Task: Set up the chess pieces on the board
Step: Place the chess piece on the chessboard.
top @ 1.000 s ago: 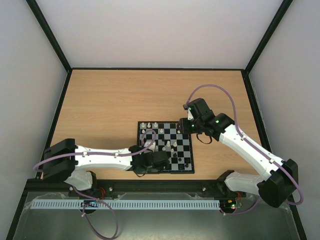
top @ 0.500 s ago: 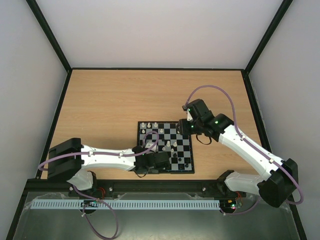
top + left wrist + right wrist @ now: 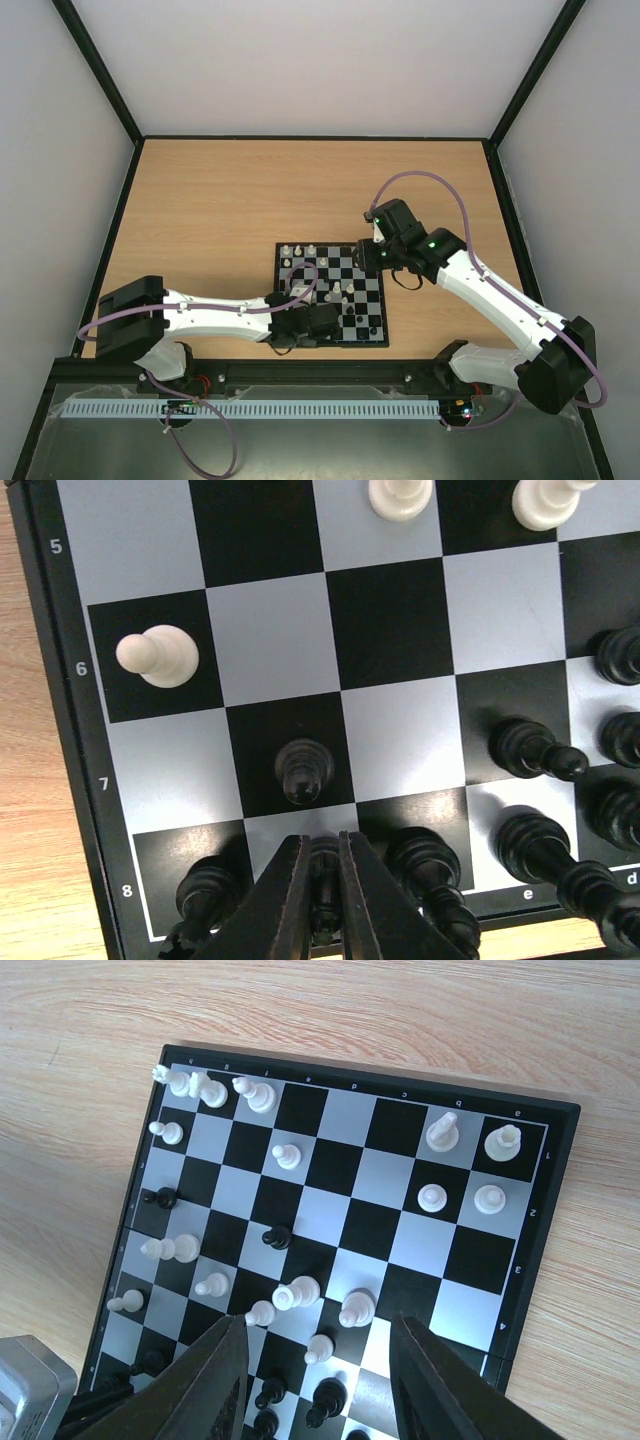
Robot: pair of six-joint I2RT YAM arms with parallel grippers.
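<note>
The small black and pale chessboard (image 3: 368,285) lies near the table's front middle; it also shows in the left wrist view (image 3: 270,650) and the right wrist view (image 3: 400,1185). Cream-white pieces (image 3: 296,1294) and black pieces (image 3: 303,770) stand scattered on it. My left gripper (image 3: 322,852) is low over the board's near-left corner (image 3: 305,328), its jaws shut on a black chess piece (image 3: 324,880) on the row marked 8, between two other black pieces. My right gripper (image 3: 315,1345) hangs open and empty above the board's far-right side (image 3: 378,250).
Black pieces (image 3: 540,750) crowd the rows marked 7 and 8. A white pawn (image 3: 158,658) stands on row 6. Bare wooden table (image 3: 240,200) surrounds the board. Pale walls (image 3: 120,215) frame the table's sides.
My left arm has shifted slightly right along the board's near edge. My right gripper has barely moved.
</note>
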